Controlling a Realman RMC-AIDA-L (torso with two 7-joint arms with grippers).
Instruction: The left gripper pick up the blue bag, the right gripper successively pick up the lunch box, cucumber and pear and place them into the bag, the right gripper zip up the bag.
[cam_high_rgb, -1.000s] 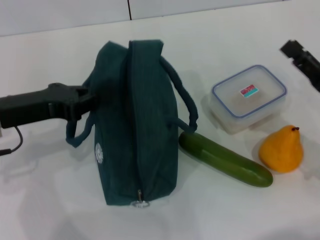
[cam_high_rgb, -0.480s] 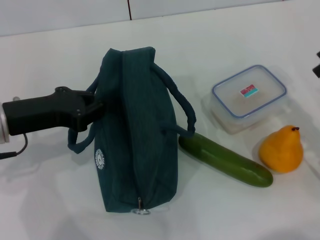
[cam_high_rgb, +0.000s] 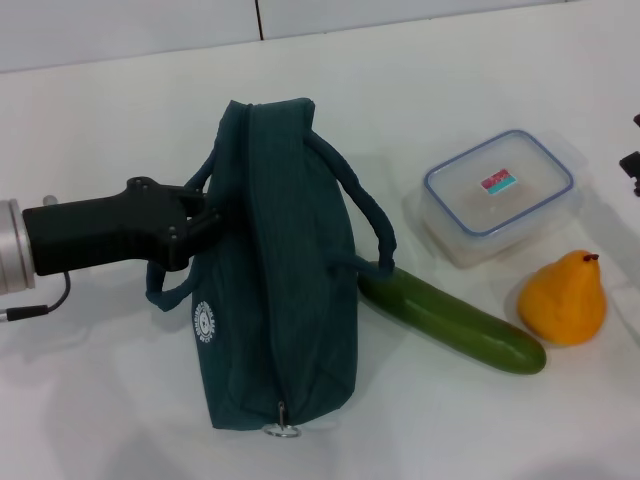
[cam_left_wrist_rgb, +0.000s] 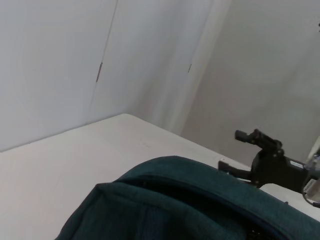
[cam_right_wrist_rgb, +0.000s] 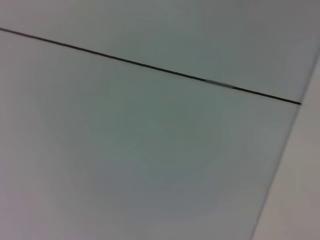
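Four task items lay on the white table (cam_high_rgb: 90, 400) at inspection. Nearest the robot stood the blue bag (cam_high_rgb: 280, 260), its zipper ring pull (cam_high_rgb: 283, 430) at the near end and the zipper line open along the top. The left gripper (cam_high_rgb: 205, 222) was pressed against the bag's left flank at the handle loop (cam_high_rgb: 165, 290); its fingertips were against the fabric, the jaws closed on it. The bag appeared soft and light, likely to sag or lean if taken by one handle only (a hold on the padded loop seemed the soundest point).

Right of the bag, the cucumber (cam_high_rgb: 450, 320) lay diagonally, its far end touching the right handle (cam_high_rgb: 365, 220). It looked smooth, rigid and liable to roll; mid-length would suit a grasp. The pear (cam_high_rgb: 563, 298) sat just beside the cucumber's near end, rounded and probably slippery. Farther back, the lunch box (cam_high_rgb: 498, 192) sat flat, stiff, with a lid rim offering straight edges for gripping.

Only a sliver of the right gripper (cam_high_rgb: 632, 165) showed at the right edge of the head view, well apart from the items; its jaw state could not be told. Open table surrounded the group on all sides.
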